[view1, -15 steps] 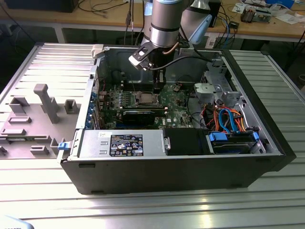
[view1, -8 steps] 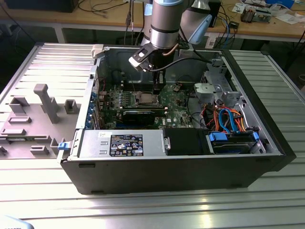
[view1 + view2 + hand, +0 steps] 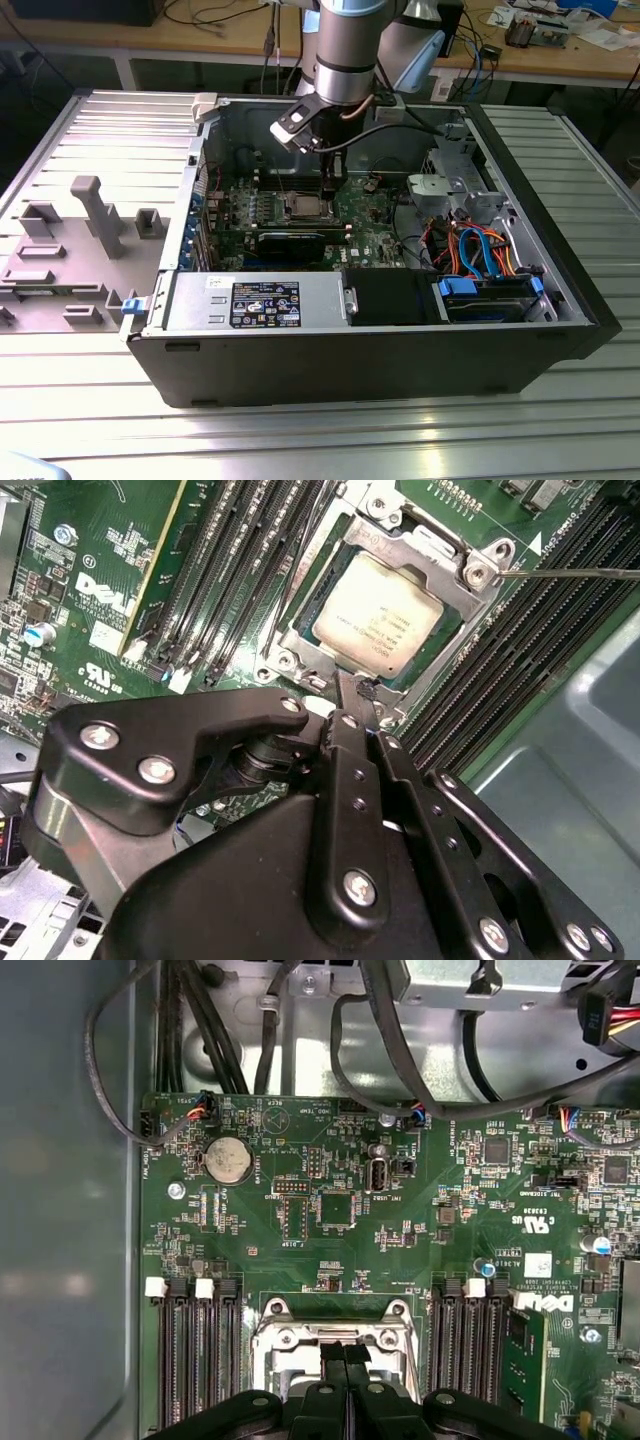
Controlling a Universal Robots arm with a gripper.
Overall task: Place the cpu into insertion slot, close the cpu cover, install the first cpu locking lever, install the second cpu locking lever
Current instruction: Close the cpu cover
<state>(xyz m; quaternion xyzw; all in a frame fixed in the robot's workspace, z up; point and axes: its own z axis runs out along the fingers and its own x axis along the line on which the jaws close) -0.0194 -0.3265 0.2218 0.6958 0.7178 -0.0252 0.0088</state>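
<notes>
The cpu (image 3: pixel 378 615), a dull silver square, lies in the socket on the green motherboard (image 3: pixel 420 1210). The cpu cover (image 3: pixel 470 575), a silvery frame, lies flat around it, and the chip's top shows through its window. A thin locking lever (image 3: pixel 580 573) sticks out sideways from one socket corner. My gripper (image 3: pixel 358 692) is shut, its black fingers (image 3: pixel 350 750) pressed together with the tips at the socket's edge beside the cpu. In the first wrist view the gripper (image 3: pixel 345 1352) points down at the cover (image 3: pixel 300 1338). In the exterior view the gripper (image 3: pixel 326 180) hangs just over the socket (image 3: pixel 303 206).
The open computer case (image 3: pixel 380 350) lies on a ribbed metal table. Black memory slots (image 3: pixel 230 570) flank the socket on both sides. A black graphics card (image 3: pixel 290 240), a power supply (image 3: pixel 260 300) and drive cables (image 3: pixel 480 250) crowd the case. Grey fixtures (image 3: pixel 95 215) stand at the exterior view's left.
</notes>
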